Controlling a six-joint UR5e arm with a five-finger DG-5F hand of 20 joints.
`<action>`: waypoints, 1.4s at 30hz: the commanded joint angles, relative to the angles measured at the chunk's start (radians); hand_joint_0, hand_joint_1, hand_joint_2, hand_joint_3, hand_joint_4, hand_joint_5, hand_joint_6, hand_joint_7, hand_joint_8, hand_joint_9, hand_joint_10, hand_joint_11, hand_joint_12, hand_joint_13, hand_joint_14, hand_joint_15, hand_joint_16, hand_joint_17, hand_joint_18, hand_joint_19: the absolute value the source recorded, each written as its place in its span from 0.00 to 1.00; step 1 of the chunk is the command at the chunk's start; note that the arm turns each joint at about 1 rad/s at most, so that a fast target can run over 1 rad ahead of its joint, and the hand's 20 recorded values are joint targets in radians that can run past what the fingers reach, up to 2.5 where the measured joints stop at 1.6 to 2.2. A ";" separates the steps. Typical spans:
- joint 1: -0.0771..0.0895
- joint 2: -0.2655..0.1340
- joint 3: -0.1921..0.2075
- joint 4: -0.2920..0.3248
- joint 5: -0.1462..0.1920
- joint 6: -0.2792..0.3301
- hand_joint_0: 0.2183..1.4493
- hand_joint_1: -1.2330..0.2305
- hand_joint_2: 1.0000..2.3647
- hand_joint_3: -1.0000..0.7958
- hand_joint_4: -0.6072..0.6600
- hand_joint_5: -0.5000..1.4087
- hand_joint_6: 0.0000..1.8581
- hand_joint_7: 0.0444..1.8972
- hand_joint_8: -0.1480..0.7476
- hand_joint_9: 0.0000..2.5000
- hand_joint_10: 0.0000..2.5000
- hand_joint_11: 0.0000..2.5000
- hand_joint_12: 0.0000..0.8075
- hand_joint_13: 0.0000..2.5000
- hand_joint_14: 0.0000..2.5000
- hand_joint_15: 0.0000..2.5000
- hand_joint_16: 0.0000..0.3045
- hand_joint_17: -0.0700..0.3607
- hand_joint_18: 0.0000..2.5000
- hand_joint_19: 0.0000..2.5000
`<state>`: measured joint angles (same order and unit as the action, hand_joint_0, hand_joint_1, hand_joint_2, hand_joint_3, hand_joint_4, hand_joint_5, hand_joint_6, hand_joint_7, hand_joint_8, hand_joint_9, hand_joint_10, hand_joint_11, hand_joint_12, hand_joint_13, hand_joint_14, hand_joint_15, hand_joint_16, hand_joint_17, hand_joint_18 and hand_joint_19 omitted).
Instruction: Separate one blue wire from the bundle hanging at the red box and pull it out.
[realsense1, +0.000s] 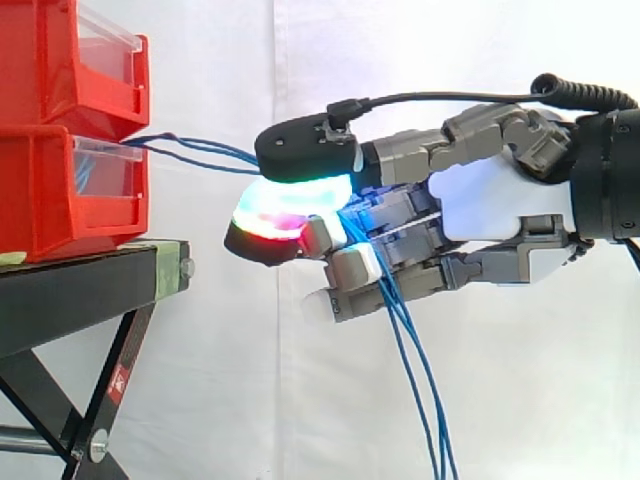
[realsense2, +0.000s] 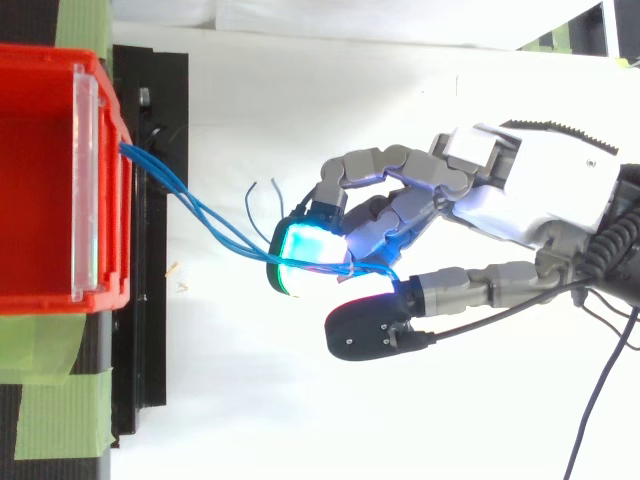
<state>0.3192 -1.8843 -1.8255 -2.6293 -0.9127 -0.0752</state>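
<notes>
A bundle of thin blue wires (realsense1: 200, 155) leaves the front of the lower red bin (realsense1: 50, 190) and runs right, level, into my hand (realsense1: 500, 200). The hand's glowing fingertips (realsense1: 290, 205) and thumb are curled round the wires just right of the bin, well off the stand's edge. Below the hand, several blue strands (realsense1: 425, 400) hang down out of the picture. In the top view the wires (realsense2: 215, 225) fan out from the bin's clear front lip (realsense2: 88, 180) to the hand (realsense2: 530, 190), and two short loose ends (realsense2: 262, 200) stick up beside the fingertips.
A second red bin (realsense1: 60, 60) is stacked on the lower one. Both sit on a black stand (realsense1: 80, 290) with green tape (realsense2: 60, 410) on its top. A white curtain hangs behind, and there is open space right of the stand.
</notes>
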 joint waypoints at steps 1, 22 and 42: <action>0.000 0.001 0.000 0.000 0.000 0.000 0.37 0.23 0.01 0.34 0.66 0.15 0.38 0.55 0.50 0.37 0.00 0.58 0.40 0.47 0.01 0.51 0.08 0.30 0.24 0.17; 0.000 -0.001 0.000 0.000 0.002 0.000 0.37 0.39 0.02 0.52 0.66 0.14 0.44 0.50 0.51 0.42 0.00 0.58 0.39 0.50 0.01 0.50 0.11 0.34 0.27 0.19; 0.001 -0.001 0.000 0.000 0.000 0.000 0.46 0.23 0.01 0.41 0.66 0.14 0.47 0.51 0.51 0.40 0.00 0.58 0.40 0.50 0.01 0.52 0.09 0.30 0.26 0.20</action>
<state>0.3194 -1.8847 -1.8255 -2.6292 -0.9127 -0.0752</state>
